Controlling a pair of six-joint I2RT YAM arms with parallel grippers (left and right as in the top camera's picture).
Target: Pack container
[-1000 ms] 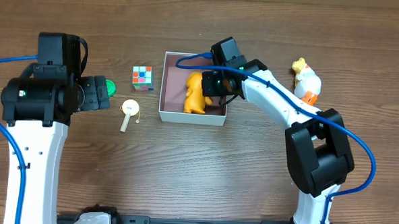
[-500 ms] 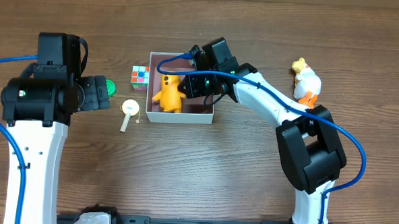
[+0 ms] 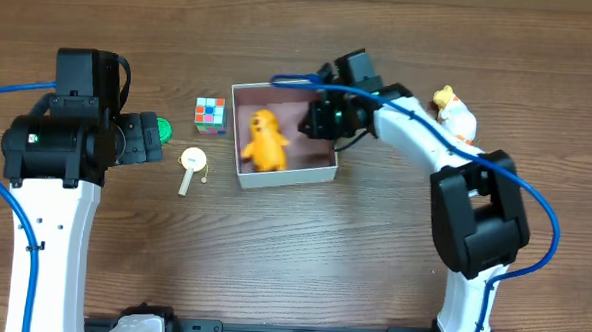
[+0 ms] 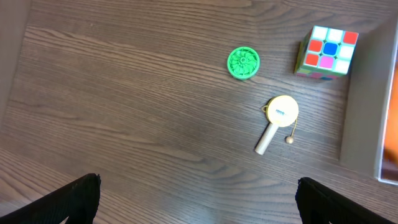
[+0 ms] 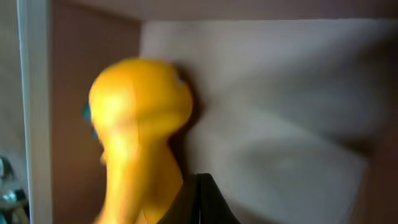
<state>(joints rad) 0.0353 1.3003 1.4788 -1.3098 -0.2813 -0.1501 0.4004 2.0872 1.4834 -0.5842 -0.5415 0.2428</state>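
Left gripper hovering over brown wooden table, fingers spread wide, holding nothing. Green ribbed round disc, cream round paddle toy and multicolour puzzle cube lying just left of white-walled, pink-lined square cardboard container. Yellow plastic figure lying inside container, left half. Right gripper hanging over container's right half, just beside figure; finger spacing too blurred to tell. White-and-orange duck toy lying farther right.
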